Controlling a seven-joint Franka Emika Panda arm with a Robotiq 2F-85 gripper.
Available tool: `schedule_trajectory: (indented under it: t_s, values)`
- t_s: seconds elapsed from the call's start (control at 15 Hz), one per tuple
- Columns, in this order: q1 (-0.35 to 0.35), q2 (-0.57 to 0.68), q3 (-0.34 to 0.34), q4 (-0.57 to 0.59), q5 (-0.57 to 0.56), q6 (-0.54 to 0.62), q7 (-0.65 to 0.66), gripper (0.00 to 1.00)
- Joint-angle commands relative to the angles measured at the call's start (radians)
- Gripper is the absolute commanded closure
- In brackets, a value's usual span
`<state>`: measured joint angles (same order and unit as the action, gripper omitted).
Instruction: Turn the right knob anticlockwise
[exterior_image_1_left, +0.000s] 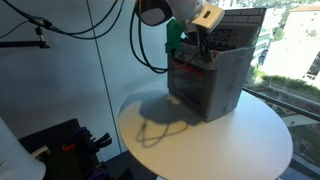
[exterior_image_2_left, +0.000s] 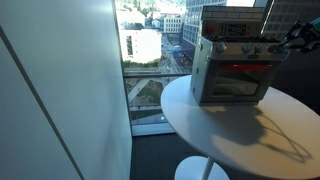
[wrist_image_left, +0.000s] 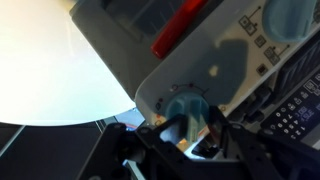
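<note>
claw (wrist_image_left: 190, 122) at toaster oven (exterior_image_2_left: 232, 70) knob (wrist_image_left: 186, 103), grip cannot be told | oven on round table (exterior_image_1_left: 250, 140) | window (exterior_image_2_left: 150, 60) close behind

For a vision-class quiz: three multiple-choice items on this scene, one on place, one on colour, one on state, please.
1. The gripper is at: A) a knob of the oven B) the floor C) the window
2. The table is: A) black B) white C) red
3. The oven door is: A) wide open B) taken off C) shut
Answers: A, the wrist view shows the knob right at it; B, white in both exterior views; C, it lies flush with the front.
</note>
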<state>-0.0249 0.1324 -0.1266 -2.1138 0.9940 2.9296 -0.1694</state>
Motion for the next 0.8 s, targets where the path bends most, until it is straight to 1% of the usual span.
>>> schedule_trajectory:
  t_s: [0.0, 0.2, 0.73]
  values:
    - [0.018, -0.02, -0.017, -0.04, -0.133, 0.044, 0.023, 0.9]
    - [0.025, -0.029, -0.021, -0.056, -0.229, 0.064, 0.024, 0.9]
    - [0.031, -0.049, -0.035, -0.088, -0.41, 0.09, 0.031, 0.9]
